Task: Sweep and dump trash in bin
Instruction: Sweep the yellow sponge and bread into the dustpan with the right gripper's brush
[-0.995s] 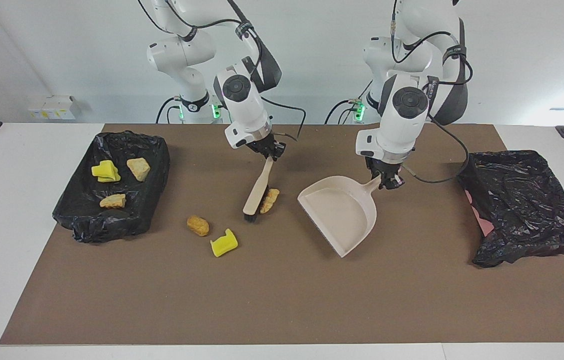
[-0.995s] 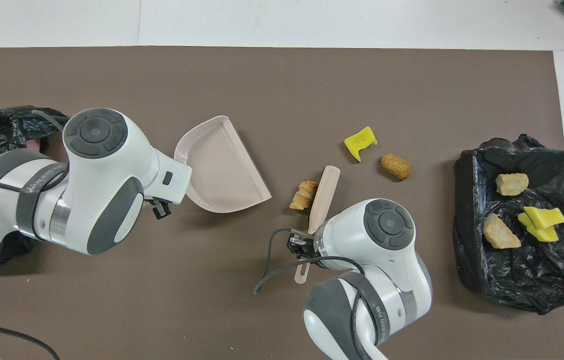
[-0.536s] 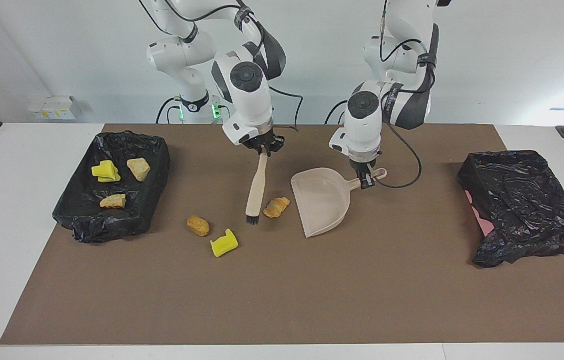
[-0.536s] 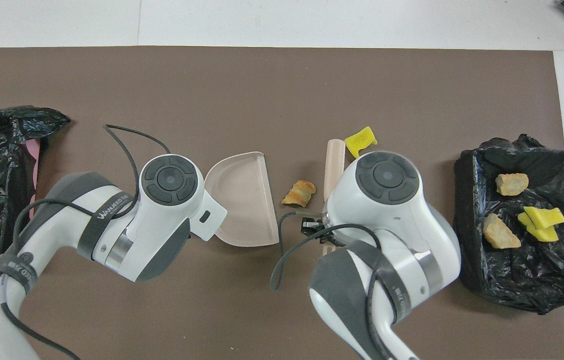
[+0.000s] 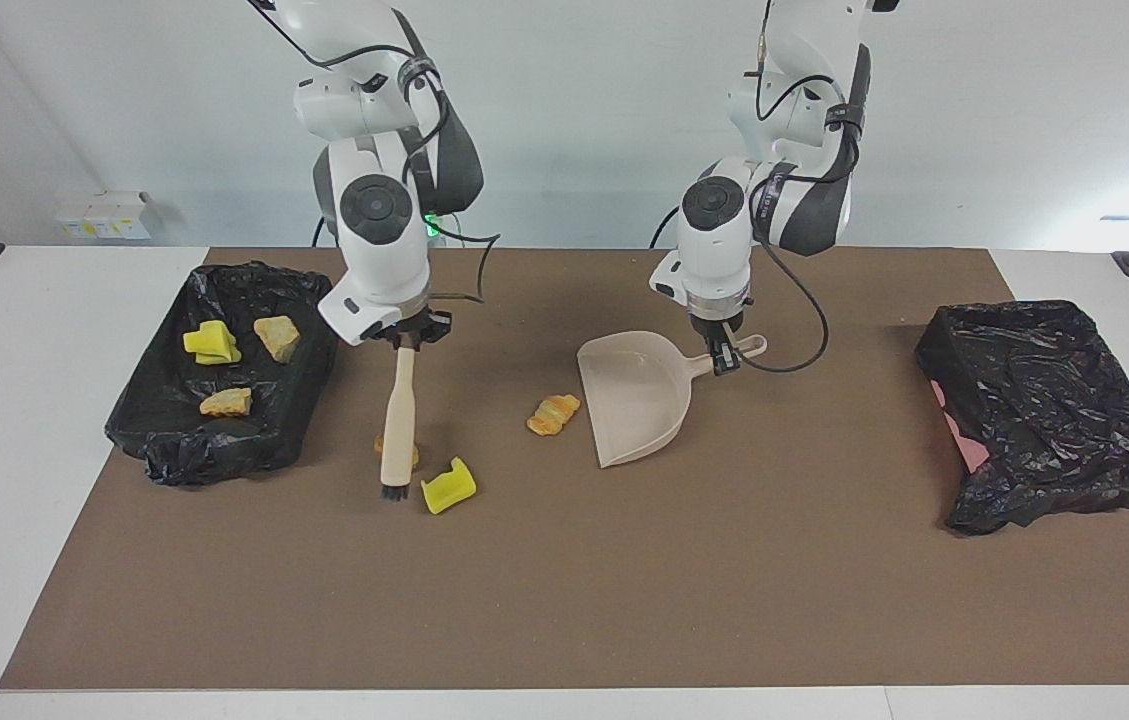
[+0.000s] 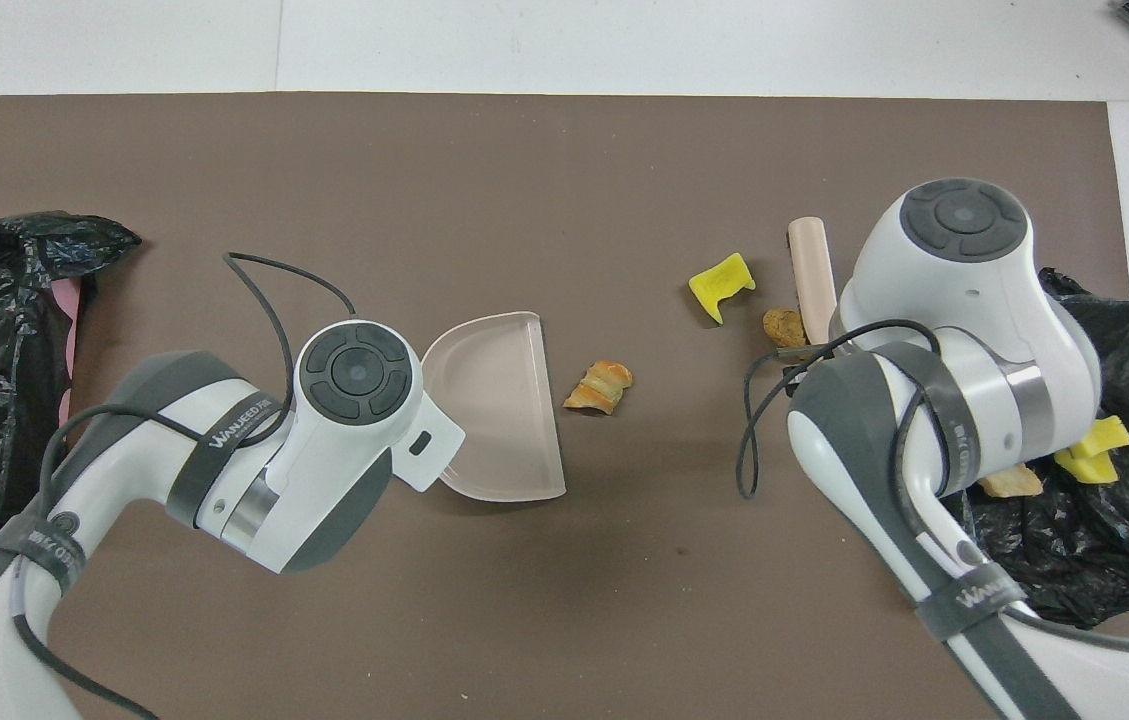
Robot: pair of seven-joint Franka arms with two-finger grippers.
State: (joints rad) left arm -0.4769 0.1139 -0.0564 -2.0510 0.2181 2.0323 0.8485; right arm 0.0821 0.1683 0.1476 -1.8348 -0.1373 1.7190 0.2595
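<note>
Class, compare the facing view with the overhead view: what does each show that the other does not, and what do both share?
Facing only: the right gripper gripping the brush, the left gripper on the dustpan handle, and all three pieces in the black tray.
Both: the dustpan's straight lip turned toward the croissant piece, and the yellow sponge chunk.

Strap on left arm (image 6: 224, 440): "WANJEED". Strap on right arm (image 6: 984, 600): "WAN…", rest unreadable.
</note>
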